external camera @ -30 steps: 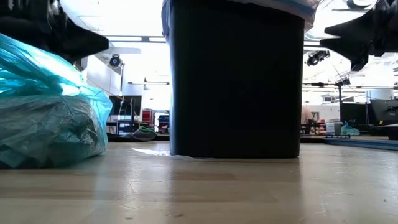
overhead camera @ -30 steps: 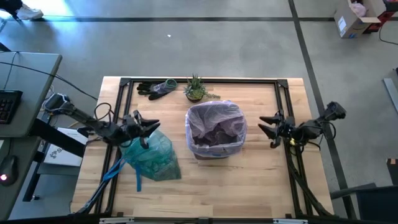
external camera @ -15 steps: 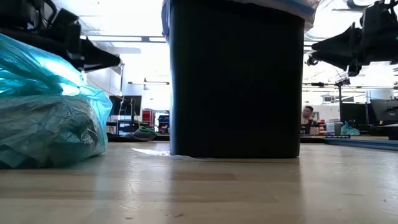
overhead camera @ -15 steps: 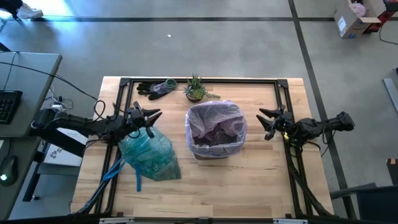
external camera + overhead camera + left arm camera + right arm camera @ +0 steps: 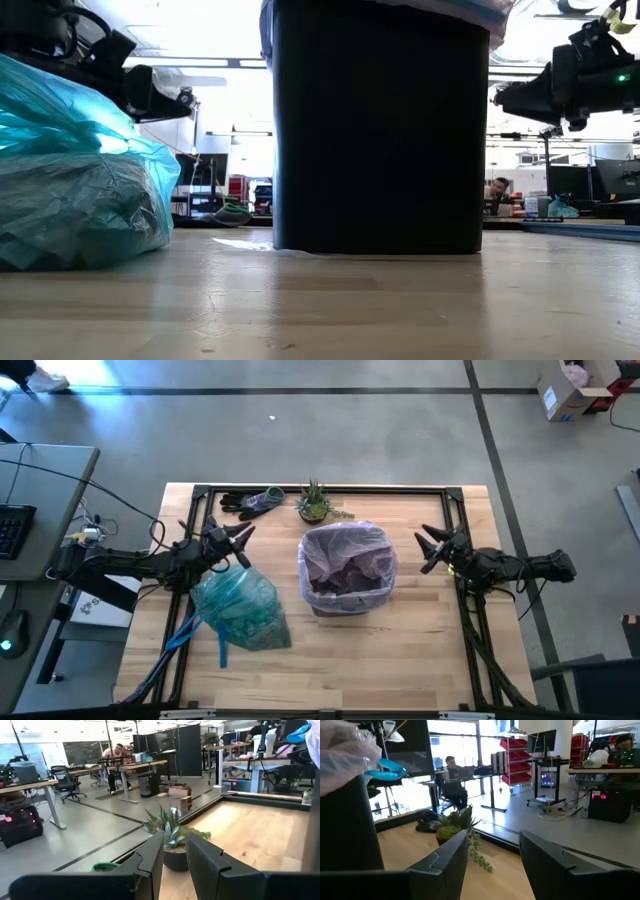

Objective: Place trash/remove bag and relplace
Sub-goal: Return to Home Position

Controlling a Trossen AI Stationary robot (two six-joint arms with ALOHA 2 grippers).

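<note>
High view: teal bag [image 5: 240,610] slumped on the desk [image 5: 400,650], left side, near the dark bin [image 5: 380,130], blue ties trailing toward the near edge. Left gripper [image 5: 240,542] poised over the bag's far end, fingers slightly parted, pinching nothing. Right gripper [image 5: 424,550] level off the bin's right side, apart from it, fingers partly open, empty. Pale pink liner [image 5: 320,545] draped over the bin's rim. Probably light, soft and slippery, thin film easily torn; better taken at the gathered neck or the ties than by the loose wall.
</note>
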